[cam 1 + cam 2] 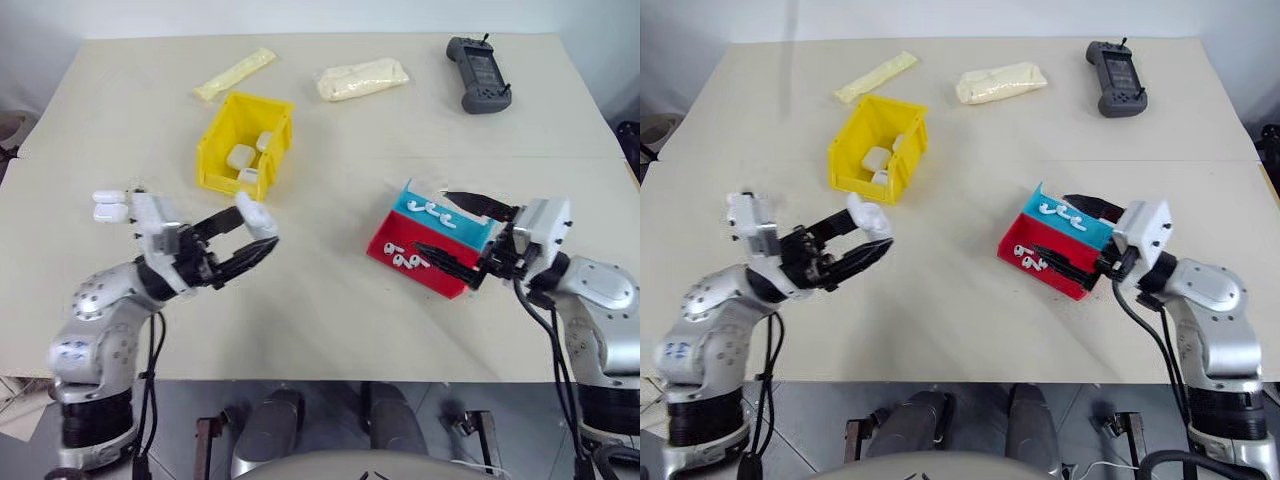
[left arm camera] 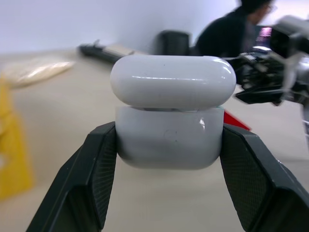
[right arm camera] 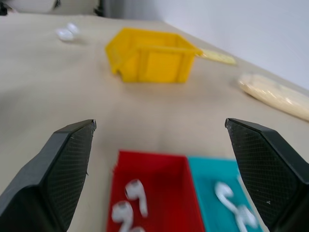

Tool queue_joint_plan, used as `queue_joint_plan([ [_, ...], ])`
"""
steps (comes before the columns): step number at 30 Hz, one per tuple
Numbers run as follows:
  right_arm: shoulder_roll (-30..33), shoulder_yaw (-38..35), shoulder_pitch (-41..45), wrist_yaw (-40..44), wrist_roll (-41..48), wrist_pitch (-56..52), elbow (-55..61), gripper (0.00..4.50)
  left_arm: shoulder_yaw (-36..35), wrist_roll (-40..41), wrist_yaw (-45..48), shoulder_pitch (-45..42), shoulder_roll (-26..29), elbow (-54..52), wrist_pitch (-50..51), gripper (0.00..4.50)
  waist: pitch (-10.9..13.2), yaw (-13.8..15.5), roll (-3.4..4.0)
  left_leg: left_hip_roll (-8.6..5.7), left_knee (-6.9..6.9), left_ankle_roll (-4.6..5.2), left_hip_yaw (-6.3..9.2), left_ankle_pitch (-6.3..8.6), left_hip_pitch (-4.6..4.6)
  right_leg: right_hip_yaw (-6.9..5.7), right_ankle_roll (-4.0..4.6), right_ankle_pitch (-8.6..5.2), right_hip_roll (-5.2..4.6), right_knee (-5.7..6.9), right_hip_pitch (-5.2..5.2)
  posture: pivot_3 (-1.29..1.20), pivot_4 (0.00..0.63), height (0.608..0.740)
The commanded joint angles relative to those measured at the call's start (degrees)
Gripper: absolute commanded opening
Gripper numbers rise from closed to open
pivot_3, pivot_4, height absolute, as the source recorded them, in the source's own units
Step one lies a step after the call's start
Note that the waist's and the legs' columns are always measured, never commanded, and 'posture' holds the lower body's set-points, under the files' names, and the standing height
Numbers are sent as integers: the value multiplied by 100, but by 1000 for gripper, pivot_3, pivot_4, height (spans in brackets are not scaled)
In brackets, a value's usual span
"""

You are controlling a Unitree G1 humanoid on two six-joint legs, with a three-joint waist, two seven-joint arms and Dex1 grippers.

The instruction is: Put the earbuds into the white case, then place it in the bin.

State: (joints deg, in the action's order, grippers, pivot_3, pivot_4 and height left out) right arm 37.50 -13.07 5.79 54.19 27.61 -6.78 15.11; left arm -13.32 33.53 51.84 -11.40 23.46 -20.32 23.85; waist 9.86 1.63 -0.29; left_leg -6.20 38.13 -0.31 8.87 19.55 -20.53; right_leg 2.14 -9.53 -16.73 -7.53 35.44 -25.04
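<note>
A: What do you have in front of you, biggest things first?

B: You have the wide beige tabletop (image 1: pixel 330 300), then the small bright yellow plastic bin (image 1: pixel 222 140) standing well beyond your left fingertips, with several white cases lying inside it. Next is the red and blue tray (image 3: pixel 159 193), which sits right under and between your right fingers.

A: And the grippers?

B: Your left gripper (image 2: pixel 169 145) is clamped on the glossy white rounded case (image 2: pixel 170 116); one black pad (image 2: pixel 104 159) presses each side of the lower half, and the lid sits just above the fingertips, flipped open. Your right gripper (image 3: pixel 159 140) stands spread wide with nothing between its fingers.

A: Where are the earbuds?

B: You can see the tiny white glossy earbuds (image 3: pixel 130 203) lying in the tray below your spread right fingers, some in the red half, some in the blue. One more white case lies on the table behind your left wrist.
</note>
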Motion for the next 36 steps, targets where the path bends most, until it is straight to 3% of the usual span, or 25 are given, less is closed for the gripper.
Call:
queue_joint_plan([
  [1,167,-569,-595,-84,132,15,644,4500,518,-18,606,-345,-327,420,-897,2797,0,4,-1,-2,-2,1,-1,1,0,-3,-1,1,-1,-2,1,0,150,740],
  [4,125,-1147,-1287,-183,292,49,1048,4500,1025,29,1485,-607,-520,804,-1471,2797,0,-24,-2,-1,-1,8,-3,5,0,-1,-3,2,0,-5,2,0,150,740],
  [11,74,-2127,-2629,-210,275,120,1462,4500,1734,59,2476,-1238,-1238,1521,-2572,2797,1,-6,-4,2,1,16,-18,10,35,-5,-12,7,2,-25,52,0,150,740],
  [16,344,-2245,-3112,-15,153,2,1522,4500,1901,101,2652,-1327,-1334,1767,-2625,2797,0,-21,-3,3,-2,25,-16,14,39,1,-15,8,4,-30,52,0,150,740],
  [20,925,-2105,-2989,-50,498,-937,1742,4500,1888,77,2583,-1166,-1216,1748,-2513,2797,0,-26,-3,3,3,27,-14,15,40,6,-19,10,4,-31,53,0,150,740],
  [25,2121,-1464,-1950,-289,1129,-2696,2034,4500,1822,-40,2182,-935,-1125,1603,-2526,2797,1,-3,-1,4,4,29,-17,16,40,11,-20,13,2,-34,50,0,150,740],
  [29,2879,7,-276,-429,1176,-3920,1931,4500,1814,-74,1976,-728,-1002,1443,-2514,2797,1,12,-3,6,7,28,-4,18,31,-2,-19,14,1,-47,51,0,150,740],
  [32,3043,1128,908,-488,870,-4666,1813,4500,1839,-76,1899,-641,-938,1360,-2504,2797,2,22,-4,6,7,30,-1,19,25,-6,-21,15,-1,-58,48,0,150,740],
  [36,2693,2415,2324,-665,348,-5414,1540,4500,1866,-113,1786,-556,-887,1282,-2519,2797,3,16,-6,5,5,31,-1,21,16,-10,-24,18,-4,-70,43,0,150,740],
])
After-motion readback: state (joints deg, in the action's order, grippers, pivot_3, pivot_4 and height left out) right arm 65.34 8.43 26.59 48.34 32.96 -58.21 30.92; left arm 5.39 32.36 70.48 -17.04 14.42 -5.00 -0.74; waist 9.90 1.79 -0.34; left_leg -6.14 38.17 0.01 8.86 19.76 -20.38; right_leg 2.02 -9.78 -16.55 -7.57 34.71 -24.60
